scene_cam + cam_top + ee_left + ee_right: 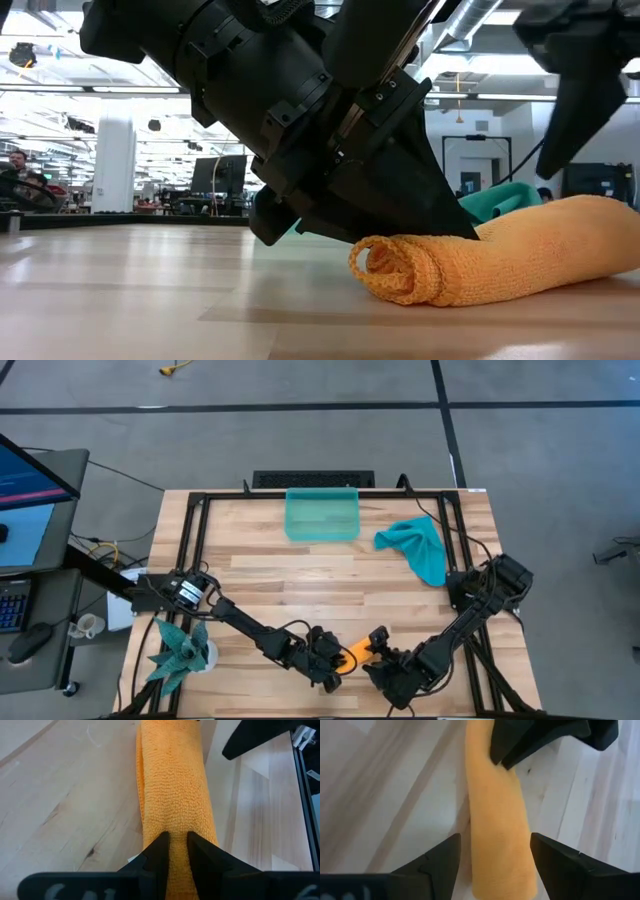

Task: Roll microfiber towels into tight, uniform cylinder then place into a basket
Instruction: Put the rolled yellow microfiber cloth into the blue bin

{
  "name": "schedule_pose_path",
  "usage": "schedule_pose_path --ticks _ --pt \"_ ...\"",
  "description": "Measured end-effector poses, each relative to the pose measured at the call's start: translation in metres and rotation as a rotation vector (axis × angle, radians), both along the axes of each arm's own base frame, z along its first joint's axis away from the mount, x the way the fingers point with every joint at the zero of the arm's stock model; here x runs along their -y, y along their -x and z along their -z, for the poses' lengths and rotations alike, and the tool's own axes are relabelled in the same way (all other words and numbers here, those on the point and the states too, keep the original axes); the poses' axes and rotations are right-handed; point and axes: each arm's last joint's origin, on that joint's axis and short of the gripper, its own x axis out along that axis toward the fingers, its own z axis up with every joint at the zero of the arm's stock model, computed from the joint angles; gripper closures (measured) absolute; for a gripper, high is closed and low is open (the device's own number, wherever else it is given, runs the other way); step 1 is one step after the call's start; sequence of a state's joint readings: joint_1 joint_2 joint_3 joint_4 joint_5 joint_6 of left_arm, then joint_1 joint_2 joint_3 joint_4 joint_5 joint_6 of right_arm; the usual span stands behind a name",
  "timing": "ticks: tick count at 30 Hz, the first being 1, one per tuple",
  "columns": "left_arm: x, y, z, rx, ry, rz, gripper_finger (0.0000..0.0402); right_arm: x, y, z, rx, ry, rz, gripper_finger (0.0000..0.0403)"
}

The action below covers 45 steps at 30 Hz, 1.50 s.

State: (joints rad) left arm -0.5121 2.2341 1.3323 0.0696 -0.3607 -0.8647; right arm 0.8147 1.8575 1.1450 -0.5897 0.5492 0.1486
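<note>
The orange towel (356, 653) lies rolled into a cylinder on the table (300, 575) at about six o'clock in the overhead view, between the two arms. The left gripper (176, 851) pinches one end of the roll, its fingers closed on a fold of the cloth. The right gripper (495, 857) stands at the other end with its fingers spread wide to either side of the roll, apart from the cloth, so it holds nothing.

To do this step well, the right gripper probably should close around the full thickness of the roll rather than a loose outer layer, so both ends lift together and the spiral end seen in the low view does not unwind. A level carry toward the basket (322, 515), at twelve o'clock near the far edge, looks safest.

The teal towel (418, 546) lies crumpled at about two o'clock, just right of the basket and not yet rolled. A spiky teal plant (180, 650) sits at eight o'clock. The surface is pale wood planks inside a black metal frame (190, 530); beyond it the low view shows a large bright hall with a person (16, 165) far off
</note>
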Motion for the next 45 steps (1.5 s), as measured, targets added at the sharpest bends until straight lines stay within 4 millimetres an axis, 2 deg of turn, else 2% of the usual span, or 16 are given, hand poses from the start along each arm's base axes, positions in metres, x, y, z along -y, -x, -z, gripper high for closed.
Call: schedule_pose_path --ticks 3,9,15,20,27,34,38,45 --pt "0.0 0.0 0.0 0.001 -0.004 0.003 0.0335 0.008 -0.006 0.002 -0.019 0.002 0.031 0.0138" --pt "0.0 0.0 0.0 0.0 -0.008 0.007 0.0335 0.019 -0.015 0.021 -0.153 -0.045 0.082 0.0138" --pt "0.0 0.0 0.0 0.0 -0.013 0.012 0.0335 0.019 -0.016 0.034 -0.201 -0.032 0.108 0.0138" --pt "0.0 0.0 0.0 -0.002 -0.016 0.021 0.0335 0.019 -0.015 0.034 -0.196 -0.055 0.155 0.0142" --pt "0.0 0.0 0.0 -0.005 -0.031 0.049 0.0335 0.019 -0.015 0.034 -0.195 -0.082 0.187 0.0172" --pt "0.0 0.0 0.0 -0.006 -0.034 0.057 0.0335 0.02 -0.015 0.035 -0.191 -0.113 0.236 0.0178" --pt "0.0 0.0 0.0 -0.004 -0.061 0.085 0.0335 0.019 -0.015 0.035 -0.192 -0.137 0.267 0.0211" --pt "0.0 0.001 -0.014 0.019 -0.124 0.14 0.0335 0.019 -0.015 0.035 -0.196 -0.162 0.283 0.032"
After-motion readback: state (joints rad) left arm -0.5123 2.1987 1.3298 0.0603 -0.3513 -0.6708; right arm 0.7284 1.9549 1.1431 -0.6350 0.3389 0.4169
